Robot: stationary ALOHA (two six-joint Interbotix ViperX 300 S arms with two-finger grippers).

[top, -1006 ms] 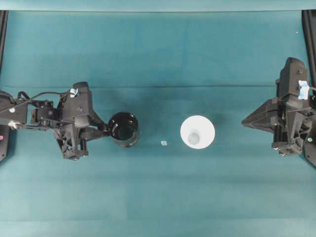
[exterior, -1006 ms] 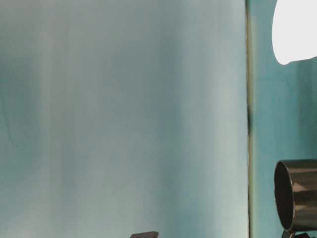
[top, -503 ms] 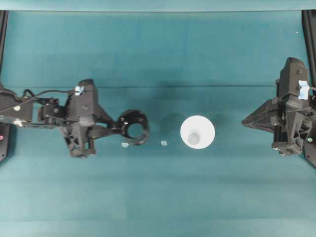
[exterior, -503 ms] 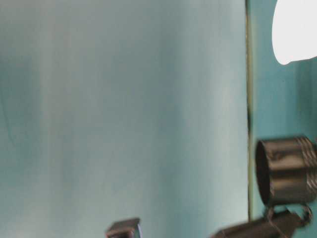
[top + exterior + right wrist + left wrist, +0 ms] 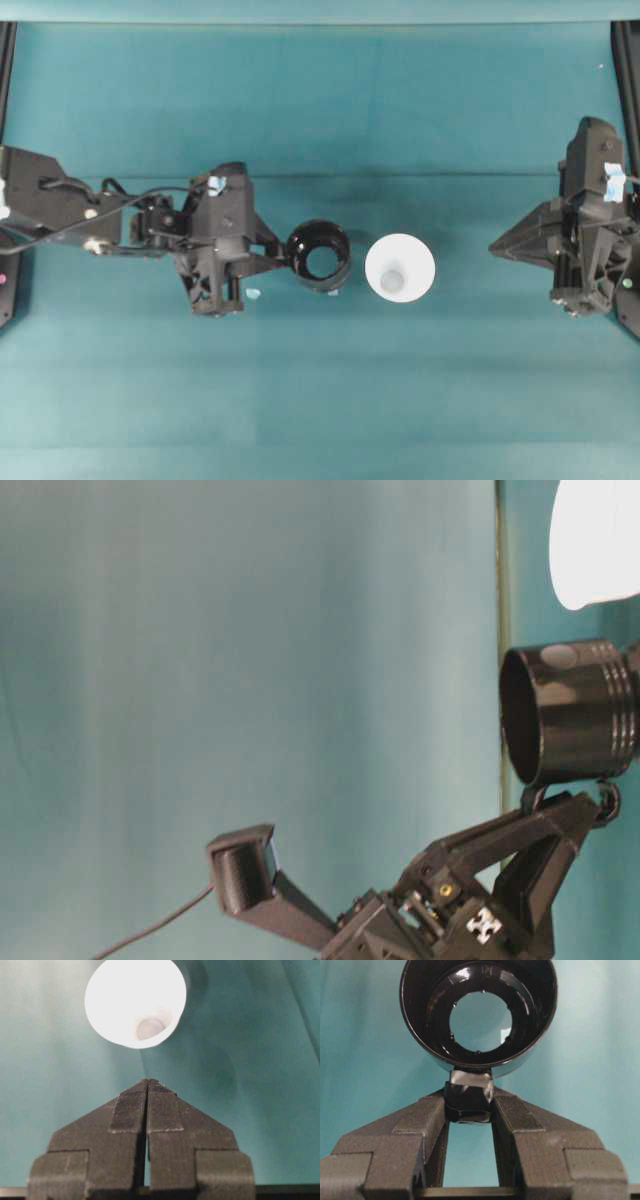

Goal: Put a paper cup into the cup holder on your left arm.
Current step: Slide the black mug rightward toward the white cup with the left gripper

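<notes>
while the left arm (image 5: 120, 215) stretches level across the left half of the overhead frame, its left gripper (image 5: 469, 1102) pinches the taped handle of the cup holder (image 5: 319, 255), jaws narrowed onto it. the holder sits at centre frame, axis vertical, mouth up, so you look straight down the ring. it's just left of the paper cup (image 5: 400, 267), a sliver of teal cloth (image 5: 320, 400) between them. the paper cup stands upright, wide rim up, small base on the cloth, axis vertical.

over at the right edge, the right gripper (image 5: 148, 1091) points toward the cup but well apart from it, jaws pressed flat together, holding nothing.

the left wrist view shows what the overhead can't: the holder has no floor, an open ring with teal showing through, and silvery tape on the handle between the fingers (image 5: 427, 1115). the table-level view shows grooved rings around the holder's wall (image 5: 585, 715) and the cup as a blown-out white blur at upper right.
</notes>
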